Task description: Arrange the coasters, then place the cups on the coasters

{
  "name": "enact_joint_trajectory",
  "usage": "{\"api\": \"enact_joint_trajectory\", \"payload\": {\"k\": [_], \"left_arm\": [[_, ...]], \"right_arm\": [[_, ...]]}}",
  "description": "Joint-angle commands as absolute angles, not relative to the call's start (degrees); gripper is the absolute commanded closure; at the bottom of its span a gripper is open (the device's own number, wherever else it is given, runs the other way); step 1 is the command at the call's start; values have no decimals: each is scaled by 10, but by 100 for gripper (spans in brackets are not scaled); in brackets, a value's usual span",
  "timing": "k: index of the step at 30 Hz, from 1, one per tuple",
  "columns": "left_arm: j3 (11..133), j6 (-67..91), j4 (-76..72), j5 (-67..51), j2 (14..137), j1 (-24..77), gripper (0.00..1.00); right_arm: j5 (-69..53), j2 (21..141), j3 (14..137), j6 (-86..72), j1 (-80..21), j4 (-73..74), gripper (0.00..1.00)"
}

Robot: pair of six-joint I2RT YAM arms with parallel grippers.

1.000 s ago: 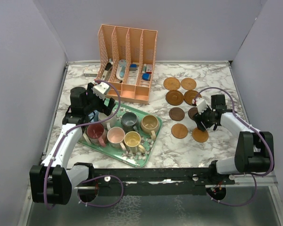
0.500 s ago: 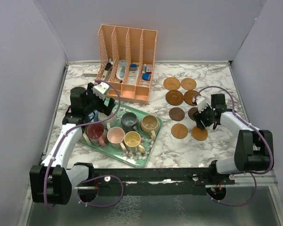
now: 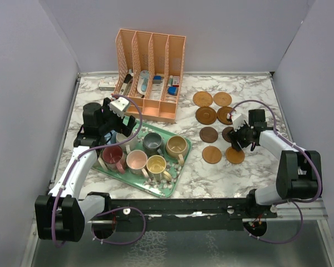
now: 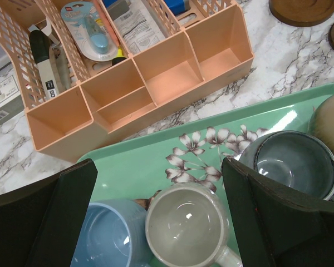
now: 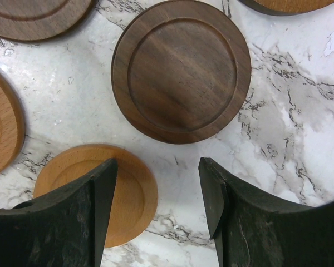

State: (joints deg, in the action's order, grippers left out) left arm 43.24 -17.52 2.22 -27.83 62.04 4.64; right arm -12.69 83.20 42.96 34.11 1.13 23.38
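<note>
- Eight coasters (image 3: 205, 115) lie flat in two loose columns on the right of the table (image 3: 197, 175), none bearing a cup.
- The cups (image 3: 152, 143) crowd the tray (image 3: 168, 188) on the left.
- The right gripper (image 5: 158, 203) is half-open and slides a light coaster (image 5: 131, 189) with a finger; the left gripper (image 4: 161, 194) gapes wide over the cups.
- The coasters look thin, stiff and light: pinch across the rim.
- The cups seem glazed and breakable: take one by its wall.
</note>
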Motion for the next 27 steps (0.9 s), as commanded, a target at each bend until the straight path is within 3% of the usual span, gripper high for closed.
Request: {"api": "enact_joint_trajectory", "payload": {"k": [1, 27], "left_arm": [[428, -181, 27, -294, 618, 50, 1], [429, -180, 29, -296, 618, 50, 1]], "right_arm": [[-103, 848, 435, 340, 10, 216, 39], [-120, 852, 446, 337, 10, 227, 38]]}}
